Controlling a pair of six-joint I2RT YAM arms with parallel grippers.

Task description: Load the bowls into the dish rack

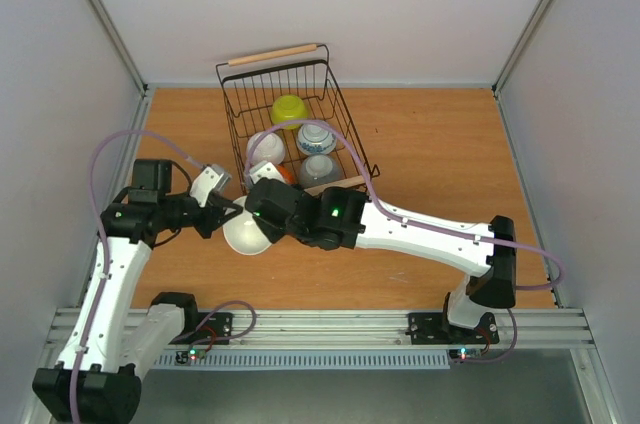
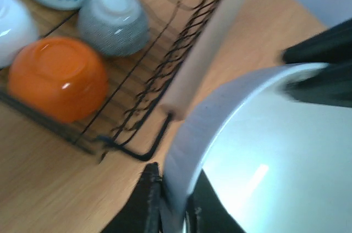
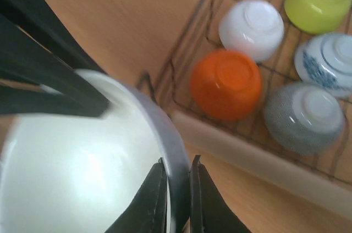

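Both grippers are shut on opposite rims of one plain white bowl (image 1: 245,232), which sits just in front of the dish rack (image 1: 335,109). The left gripper (image 1: 228,210) pinches its rim in the left wrist view (image 2: 174,205); the bowl (image 2: 258,150) is at that frame's right. The right gripper (image 1: 262,220) pinches the rim in the right wrist view (image 3: 179,200), with the bowl (image 3: 82,161) at its left. In the rack, upside down, are the yellow-green bowl (image 1: 288,109), blue-and-white bowl (image 1: 316,138), grey speckled bowl (image 1: 318,170), second white bowl (image 1: 264,149) and orange bowl (image 3: 225,82).
The rack's near wooden handle (image 3: 258,161) lies between the held bowl and the bowls in the rack. Its far handle (image 1: 272,54) is by the back wall. Grey walls close the table (image 1: 440,144) on three sides. The right arm (image 1: 420,229) crosses the table's front.
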